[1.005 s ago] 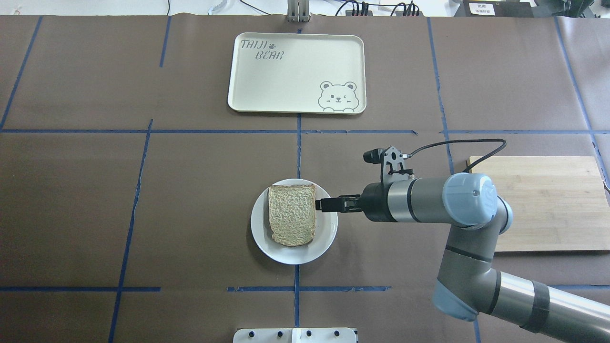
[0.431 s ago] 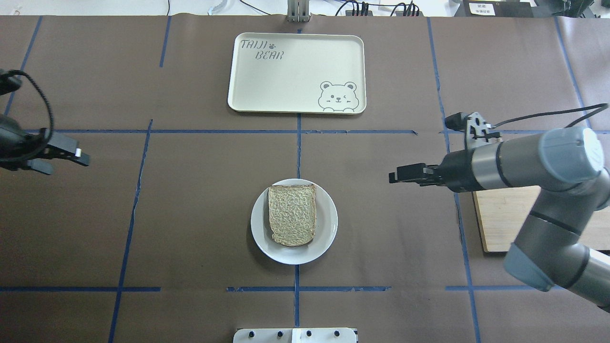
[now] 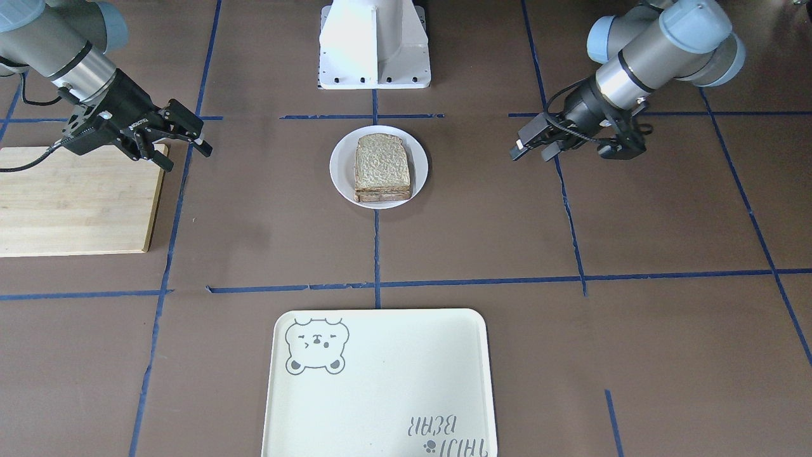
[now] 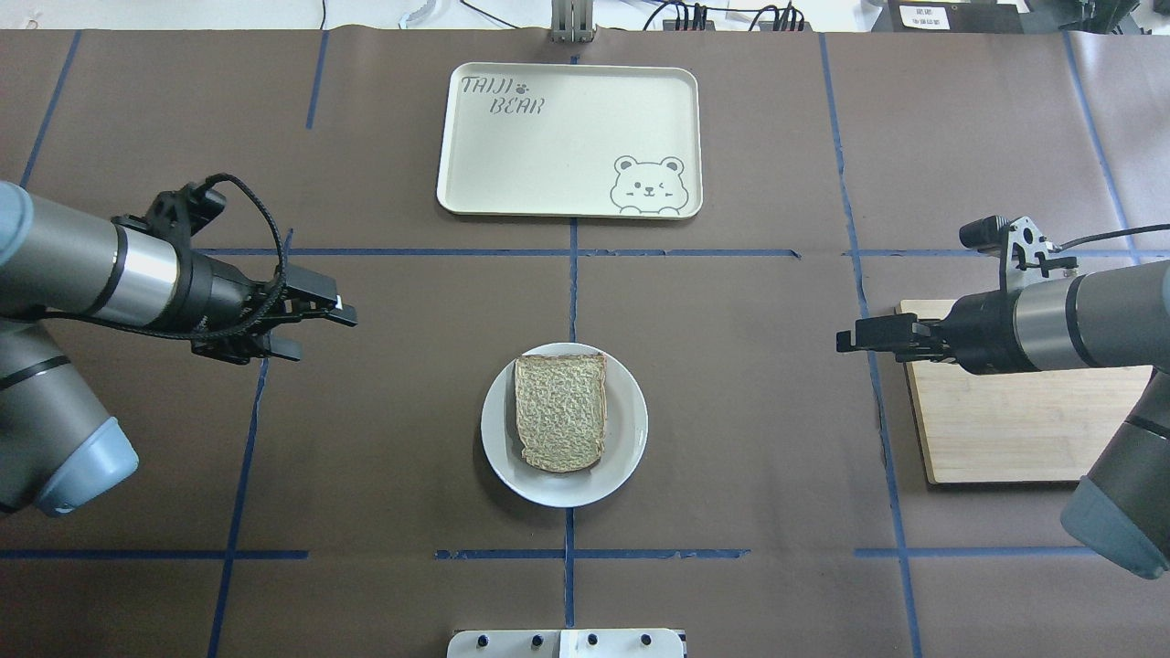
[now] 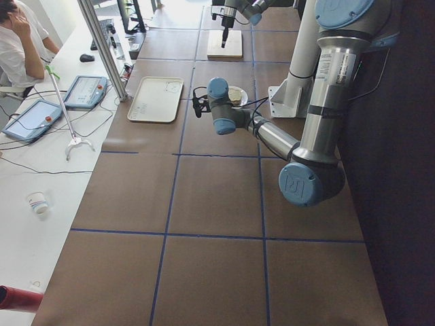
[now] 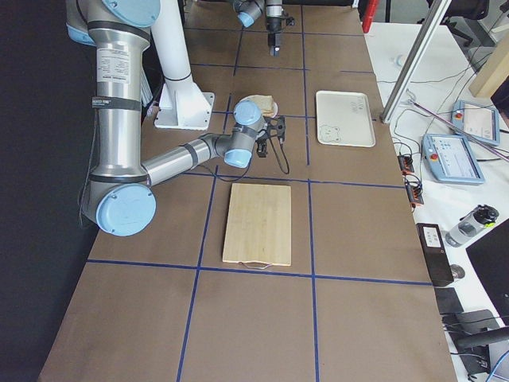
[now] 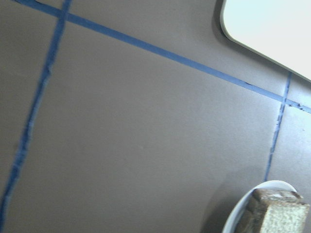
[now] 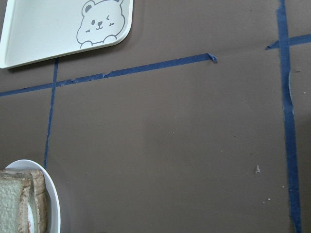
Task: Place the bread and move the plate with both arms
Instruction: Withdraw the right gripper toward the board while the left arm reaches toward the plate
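Note:
The bread [image 4: 560, 411] lies flat as the top slice of a small stack on the white plate [image 4: 631, 429], at the table's middle in the overhead view. The front-facing view shows the bread [image 3: 380, 162] with darker layers under it on the plate [image 3: 339, 168]. My left gripper [image 4: 327, 335] hovers open to the left of the plate, well apart from it, and shows open again as the left gripper [image 3: 530, 154]. My right gripper [image 4: 841, 340] hangs to the right of the plate, empty; the front-facing view shows the right gripper [image 3: 188, 160] open.
A cream tray [image 4: 548, 155] with a bear drawing lies at the far middle of the table. A pale wooden board [image 4: 1015, 429] lies under the right arm. The white robot base [image 3: 374, 44] stands at the near edge. Blue tape lines cross the brown table cover.
My right gripper has let go of the bread and drawn back to the right, off the plate. My left arm has come in from the left toward the middle.

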`<state>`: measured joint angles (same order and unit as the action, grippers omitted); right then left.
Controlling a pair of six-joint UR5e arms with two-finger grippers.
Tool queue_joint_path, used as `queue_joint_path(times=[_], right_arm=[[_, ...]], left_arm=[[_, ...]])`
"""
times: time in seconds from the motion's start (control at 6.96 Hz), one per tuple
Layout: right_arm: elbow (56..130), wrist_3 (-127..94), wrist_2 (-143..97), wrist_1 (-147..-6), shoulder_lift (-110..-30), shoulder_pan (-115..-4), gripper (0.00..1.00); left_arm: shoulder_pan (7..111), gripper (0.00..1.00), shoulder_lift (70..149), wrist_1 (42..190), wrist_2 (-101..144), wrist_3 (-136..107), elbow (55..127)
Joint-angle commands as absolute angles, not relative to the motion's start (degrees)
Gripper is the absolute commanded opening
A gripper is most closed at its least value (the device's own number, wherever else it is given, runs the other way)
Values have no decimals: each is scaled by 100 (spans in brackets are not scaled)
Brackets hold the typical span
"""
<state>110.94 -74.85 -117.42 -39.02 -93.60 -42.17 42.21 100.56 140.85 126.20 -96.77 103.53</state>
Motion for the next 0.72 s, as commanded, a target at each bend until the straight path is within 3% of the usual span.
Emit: queue_joint_path(times=[0.0,0.29,0.57], right_arm=[[11118,-7479,-11760,-3902,-9501,-4280,100],[11188,-7488,-11760,-3894,-9545,-4315,100],[11188,-7488,-11742,-3885,-9580,-4307,100]], left_arm=[[3625,91,10317,15708,11837,-10431,9628],[2963,88,10345,16266,10927,-10459,9536],[2691,72,10563,16811,10523,-10494,9109]])
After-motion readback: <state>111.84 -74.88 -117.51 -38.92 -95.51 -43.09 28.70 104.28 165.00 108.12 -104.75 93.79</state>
